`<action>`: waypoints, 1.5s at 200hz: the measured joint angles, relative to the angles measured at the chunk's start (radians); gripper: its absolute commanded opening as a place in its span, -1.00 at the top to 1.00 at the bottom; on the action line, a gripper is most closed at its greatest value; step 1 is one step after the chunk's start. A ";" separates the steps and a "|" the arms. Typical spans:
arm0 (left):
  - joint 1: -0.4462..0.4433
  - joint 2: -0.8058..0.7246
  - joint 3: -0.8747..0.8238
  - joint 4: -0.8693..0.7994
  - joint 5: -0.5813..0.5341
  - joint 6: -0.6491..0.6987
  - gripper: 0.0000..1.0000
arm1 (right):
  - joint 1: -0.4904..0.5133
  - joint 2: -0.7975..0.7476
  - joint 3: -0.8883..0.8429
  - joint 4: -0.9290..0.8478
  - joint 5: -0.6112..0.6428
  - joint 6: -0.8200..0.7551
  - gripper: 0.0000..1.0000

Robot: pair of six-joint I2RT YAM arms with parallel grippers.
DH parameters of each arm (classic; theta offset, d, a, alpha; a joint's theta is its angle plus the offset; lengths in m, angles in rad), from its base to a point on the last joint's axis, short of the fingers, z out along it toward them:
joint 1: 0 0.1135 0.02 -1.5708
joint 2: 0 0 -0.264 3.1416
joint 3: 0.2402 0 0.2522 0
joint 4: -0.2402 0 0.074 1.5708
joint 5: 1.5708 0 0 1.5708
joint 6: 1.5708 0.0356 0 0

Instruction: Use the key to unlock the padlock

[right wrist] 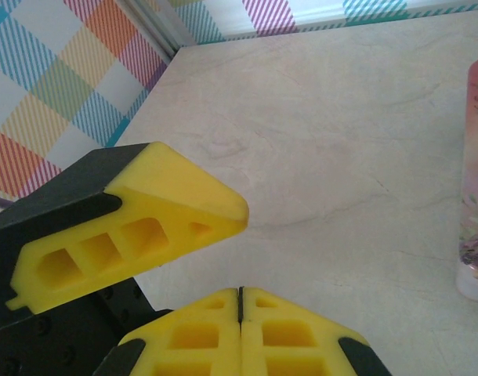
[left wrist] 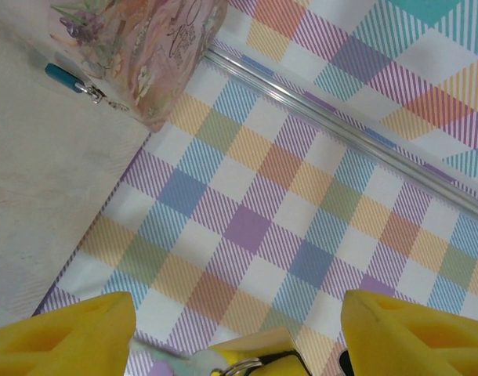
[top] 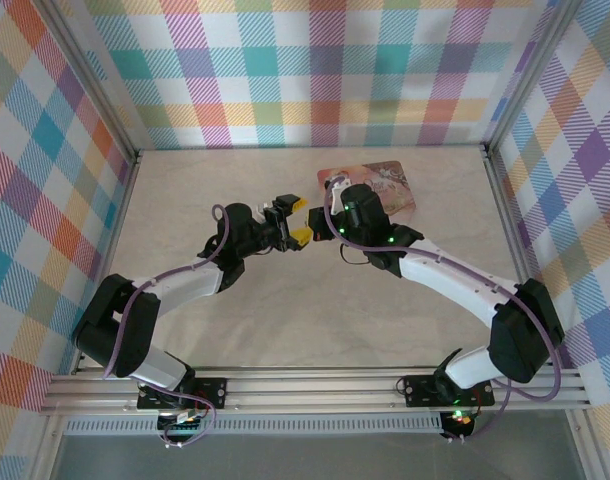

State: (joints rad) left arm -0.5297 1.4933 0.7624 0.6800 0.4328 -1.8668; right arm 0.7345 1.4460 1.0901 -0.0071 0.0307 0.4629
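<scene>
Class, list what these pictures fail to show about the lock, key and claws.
Small blue-bodied padlock: keyhole too small, left wrist view.
Tiny dark key: unidentifiable; a silvery bit is blurred and cut by that view's bottom edge.
Right claw: shut, its yellow fingers hide any contents.

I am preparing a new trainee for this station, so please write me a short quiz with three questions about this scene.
1. True or false: the right gripper has its fingers pressed together.
2. Multiple choice: in the left wrist view, the padlock is (A) far away from the tin box, (B) close against the tin box's side, (C) between the left gripper's fingers.
3. Short answer: is the left gripper open or shut?
Key: 1 true; 2 B; 3 open.
</scene>
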 measured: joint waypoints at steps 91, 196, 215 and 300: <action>0.000 0.005 -0.003 0.007 -0.008 -0.019 0.03 | 0.000 0.001 -0.001 0.001 -0.016 0.025 1.00; 0.000 0.011 -0.008 0.006 -0.014 -0.025 0.47 | 0.000 -0.014 -0.016 0.006 -0.008 0.027 1.00; 0.000 0.011 -0.009 0.006 -0.015 -0.025 0.50 | 0.000 -0.017 -0.017 0.006 -0.005 0.026 1.00; 0.000 0.018 -0.021 0.004 -0.015 -0.025 0.68 | 0.000 -0.024 -0.034 0.006 0.005 0.027 1.00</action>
State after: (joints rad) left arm -0.5301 1.5116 0.7410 0.6842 0.4179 -1.8919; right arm 0.7345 1.4220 1.0561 -0.0010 0.0357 0.4900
